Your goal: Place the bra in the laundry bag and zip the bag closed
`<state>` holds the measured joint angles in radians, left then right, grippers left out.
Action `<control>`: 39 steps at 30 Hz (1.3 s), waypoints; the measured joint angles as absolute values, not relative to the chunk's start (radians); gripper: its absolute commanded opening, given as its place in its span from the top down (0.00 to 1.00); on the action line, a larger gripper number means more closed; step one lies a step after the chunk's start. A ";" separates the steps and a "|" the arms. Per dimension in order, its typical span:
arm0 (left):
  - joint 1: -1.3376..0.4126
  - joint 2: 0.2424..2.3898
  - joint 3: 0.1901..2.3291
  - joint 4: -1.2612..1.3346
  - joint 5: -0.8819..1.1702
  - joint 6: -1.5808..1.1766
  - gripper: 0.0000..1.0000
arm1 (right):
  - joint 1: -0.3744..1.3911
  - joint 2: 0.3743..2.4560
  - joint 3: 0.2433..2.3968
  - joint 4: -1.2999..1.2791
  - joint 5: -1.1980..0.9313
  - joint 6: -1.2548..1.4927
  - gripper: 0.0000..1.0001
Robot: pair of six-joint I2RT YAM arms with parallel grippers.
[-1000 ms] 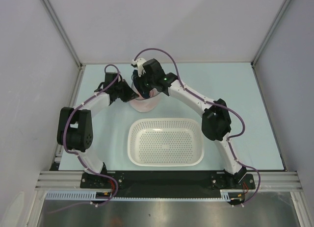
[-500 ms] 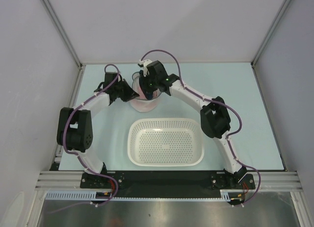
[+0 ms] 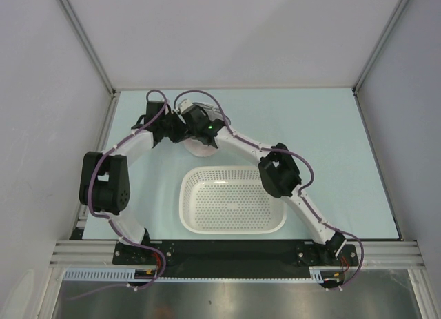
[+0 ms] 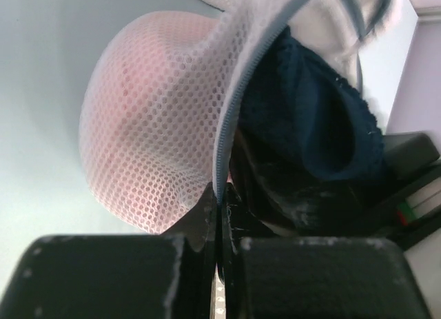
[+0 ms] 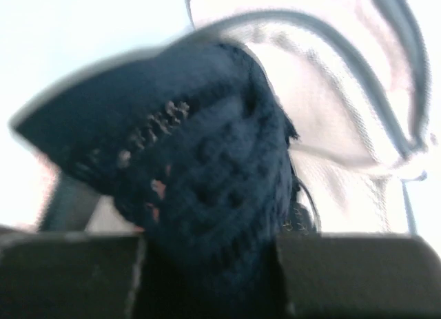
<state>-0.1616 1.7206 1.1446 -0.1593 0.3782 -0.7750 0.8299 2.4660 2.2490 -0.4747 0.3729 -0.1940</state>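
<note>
The laundry bag [image 3: 202,149] is a white mesh pouch at the table's back left, and pink shows through its mesh [image 4: 148,126]. My left gripper [image 4: 219,195] is shut on the bag's zip rim [image 4: 236,105], holding the mouth up. The bra [image 5: 207,160] is dark navy lace. My right gripper [image 5: 210,253] is shut on it, with the fingertips buried in the fabric. In the left wrist view the bra [image 4: 303,119] sits just inside the bag's mouth, under the flap lid [image 5: 331,105]. From above, the right wrist [image 3: 198,124] covers the bag's opening, close to the left gripper [image 3: 178,131].
A white perforated plastic basket [image 3: 190,188] stands on the table's near middle, in front of the bag. The right arm's elbow [image 3: 279,176] hangs over the basket's right rim. Grey walls and frame posts close in the pale blue table.
My right arm has swung left and down over the bag, carrying the bra into its mouth. The left arm and the basket have not moved.
</note>
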 measured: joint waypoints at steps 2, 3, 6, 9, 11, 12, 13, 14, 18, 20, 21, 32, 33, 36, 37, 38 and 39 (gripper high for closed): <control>-0.161 1.721 1.145 -0.174 0.369 -0.777 1.00 | 0.850 2.500 2.263 -0.481 0.439 -0.198 0.79; -0.158 1.721 1.145 -0.186 0.369 -0.776 1.00 | 0.854 2.510 2.265 -0.482 0.458 -0.204 0.73; -0.157 1.721 1.145 -0.189 0.369 -0.776 1.00 | 0.854 2.516 2.270 -0.489 0.485 -0.220 0.55; -0.159 1.721 1.145 -0.192 0.363 -0.773 1.00 | 0.853 2.516 2.276 -0.501 0.494 -0.226 0.38; -0.157 1.721 1.145 -0.204 0.354 -0.767 1.00 | 0.849 2.512 2.270 -0.513 0.493 -0.219 0.23; -0.158 1.721 1.146 -0.209 0.344 -0.764 1.00 | 0.844 2.507 2.263 -0.517 0.489 -0.207 0.18; -0.157 1.721 1.147 -0.212 0.345 -0.759 1.00 | 0.837 2.496 2.250 -0.525 0.477 -0.202 0.11; -0.157 1.721 1.147 -0.208 0.344 -0.759 1.00 | 0.831 2.479 2.230 -0.532 0.453 -0.191 0.08; -0.162 1.721 1.153 -0.203 0.345 -0.758 1.00 | 0.813 2.400 2.162 -0.566 0.346 -0.140 0.04; -0.162 1.721 1.156 -0.199 0.345 -0.758 1.00 | 0.809 2.361 2.144 -0.576 0.289 -0.113 0.01; -0.162 1.721 1.156 -0.198 0.345 -0.758 1.00 | 0.807 2.342 2.138 -0.577 0.256 -0.102 0.01; -0.163 1.721 1.211 -0.242 0.319 -0.712 1.00 | 0.762 2.146 2.059 -0.604 0.049 -0.029 0.00; -0.163 1.721 1.215 -0.245 0.317 -0.707 1.00 | 0.756 2.128 2.042 -0.601 0.025 -0.026 0.00; -0.163 1.721 1.218 -0.252 0.316 -0.698 1.00 | 0.738 2.082 1.987 -0.593 -0.040 0.008 0.00; -0.163 1.721 1.218 -0.255 0.316 -0.696 1.00 | 0.730 2.075 1.981 -0.592 -0.057 0.026 0.01; -0.163 1.721 1.218 -0.258 0.315 -0.694 1.00 | 0.713 2.068 1.974 -0.583 -0.090 0.061 0.02; -0.163 1.721 1.218 -0.260 0.316 -0.689 1.00 | 0.697 2.062 1.966 -0.569 -0.110 0.089 0.05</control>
